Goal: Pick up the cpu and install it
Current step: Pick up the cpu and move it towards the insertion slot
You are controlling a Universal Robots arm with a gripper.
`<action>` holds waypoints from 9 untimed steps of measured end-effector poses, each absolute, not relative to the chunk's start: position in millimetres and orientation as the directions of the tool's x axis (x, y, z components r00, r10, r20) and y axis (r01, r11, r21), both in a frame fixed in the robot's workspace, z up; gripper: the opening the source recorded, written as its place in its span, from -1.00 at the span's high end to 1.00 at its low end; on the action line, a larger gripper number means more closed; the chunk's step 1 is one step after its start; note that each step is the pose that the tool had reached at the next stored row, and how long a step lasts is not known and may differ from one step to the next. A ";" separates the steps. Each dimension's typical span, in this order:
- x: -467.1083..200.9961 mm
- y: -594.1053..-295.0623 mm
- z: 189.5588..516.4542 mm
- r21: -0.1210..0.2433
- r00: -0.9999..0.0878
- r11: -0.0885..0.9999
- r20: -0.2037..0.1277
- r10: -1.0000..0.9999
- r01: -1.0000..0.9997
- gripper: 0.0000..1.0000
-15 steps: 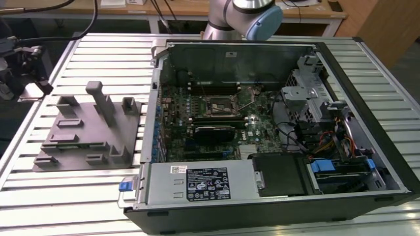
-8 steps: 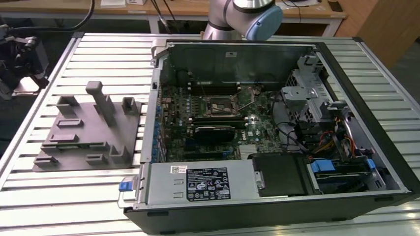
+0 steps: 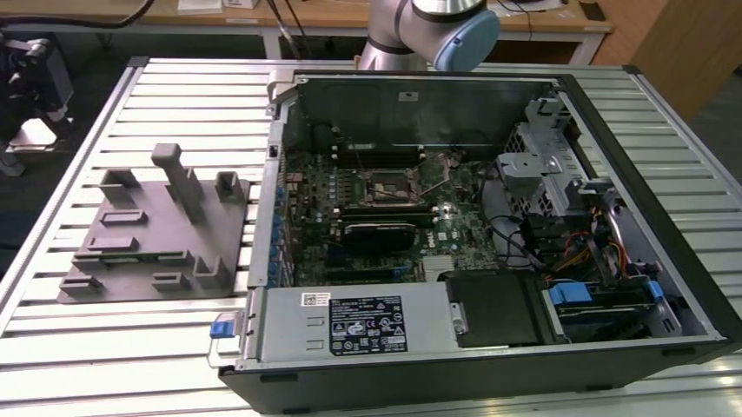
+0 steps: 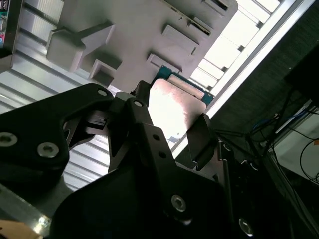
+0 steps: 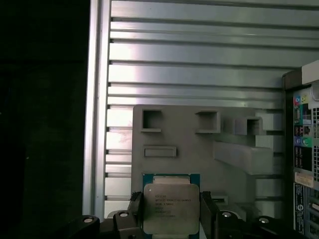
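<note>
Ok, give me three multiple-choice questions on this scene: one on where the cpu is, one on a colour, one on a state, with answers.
1. Where is the cpu?
A) in the motherboard socket
B) held in the gripper
C) lying on the table slats

2. What colour is the fixture with upright posts?
A) grey
B) red
C) yellow

3. How is the computer case?
A) closed by a side panel
B) open, with the motherboard exposed
C) wrapped in plastic

Answers:
1 B: both wrist views show the chip clamped between the fingers, above the fixture.
2 A: it is plain grey in the exterior view.
3 B: the exterior view looks straight onto the board inside.
</note>
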State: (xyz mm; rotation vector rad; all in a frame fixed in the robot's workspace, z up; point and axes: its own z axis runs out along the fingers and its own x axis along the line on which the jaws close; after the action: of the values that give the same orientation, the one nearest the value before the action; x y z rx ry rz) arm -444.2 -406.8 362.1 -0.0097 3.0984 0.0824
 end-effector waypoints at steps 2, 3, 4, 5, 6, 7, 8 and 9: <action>-444.2 -406.8 368.8 0.053 -0.999 0.999 -0.044 -0.005 -0.007 -0.08; -444.2 -406.8 371.9 0.053 -0.999 0.999 -0.045 -0.005 -0.007 -0.08; -444.2 -406.8 374.6 0.053 -0.999 0.999 -0.045 -0.005 -0.008 -0.08; -444.2 -406.8 376.9 0.053 -0.999 0.999 -0.046 -0.005 -0.008 -0.08; -444.2 -406.8 378.5 0.053 -0.999 0.999 -0.046 -0.005 -0.008 -0.08; -444.2 -406.8 379.3 0.053 -0.999 0.999 -0.046 -0.005 -0.008 -0.08; -444.2 -406.8 379.3 0.053 -0.999 0.999 -0.046 -0.005 -0.008 -0.08; -444.2 -406.8 379.3 0.053 -0.999 0.999 -0.046 -0.005 -0.008 -0.08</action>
State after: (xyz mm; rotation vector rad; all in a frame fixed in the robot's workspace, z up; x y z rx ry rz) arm -444.2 -406.8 379.3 -0.0098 3.0942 0.0826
